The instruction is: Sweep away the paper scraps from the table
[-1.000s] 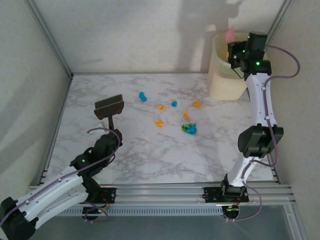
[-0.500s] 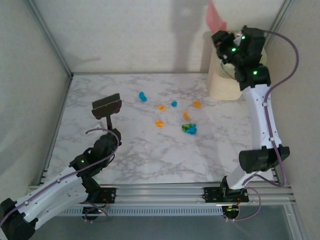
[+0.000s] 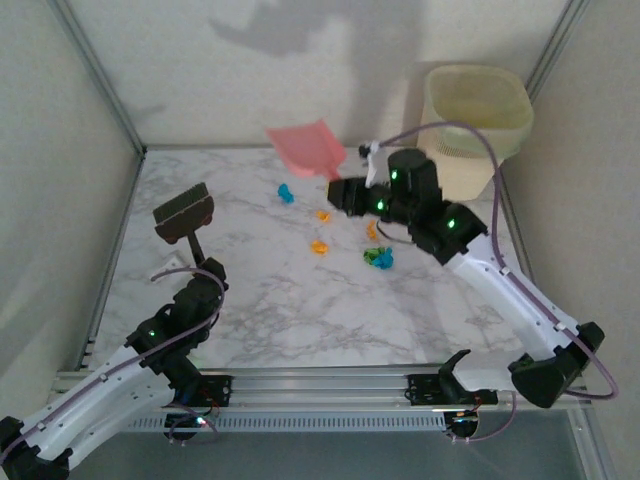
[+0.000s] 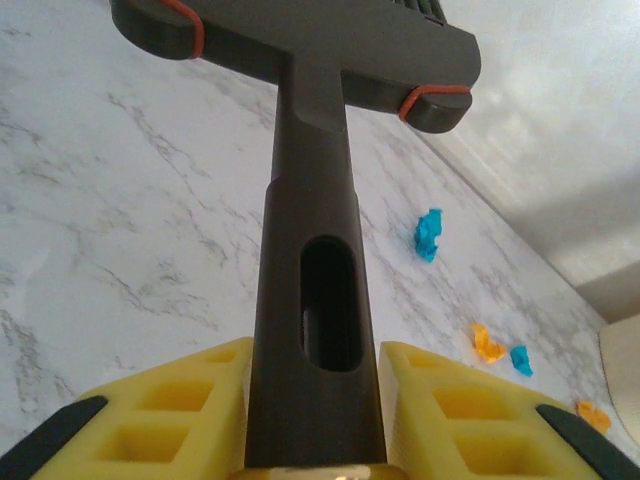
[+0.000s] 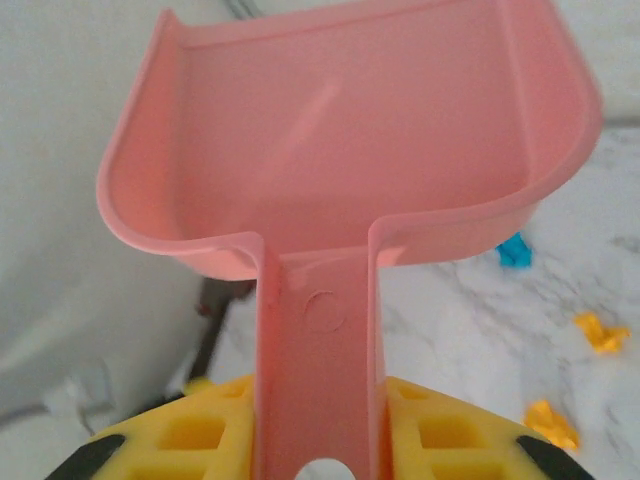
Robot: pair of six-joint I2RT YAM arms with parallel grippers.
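Several paper scraps lie mid-table: a blue one (image 3: 285, 193), orange ones (image 3: 319, 246) and a green-blue clump (image 3: 379, 258). My right gripper (image 3: 352, 190) is shut on the handle of the pink dustpan (image 3: 305, 148), held in the air over the back middle of the table (image 3: 300, 320), just behind the scraps. In the right wrist view the dustpan (image 5: 350, 130) is empty above the right gripper (image 5: 318, 450). My left gripper (image 3: 195, 268) is shut on the dark brown brush (image 3: 183, 212), at the left, apart from the scraps. In the left wrist view the left gripper (image 4: 312, 445) clamps the brush handle (image 4: 312, 300).
A pale yellow bin (image 3: 477, 115) stands in the back right corner. Off-white walls close the left, back and right sides. A metal rail (image 3: 320, 385) runs along the near edge between the arm bases.
The right arm swung from the bin at the back right left with the dustpan, which now hangs over the table's back middle. The left arm moved the brush slightly left.
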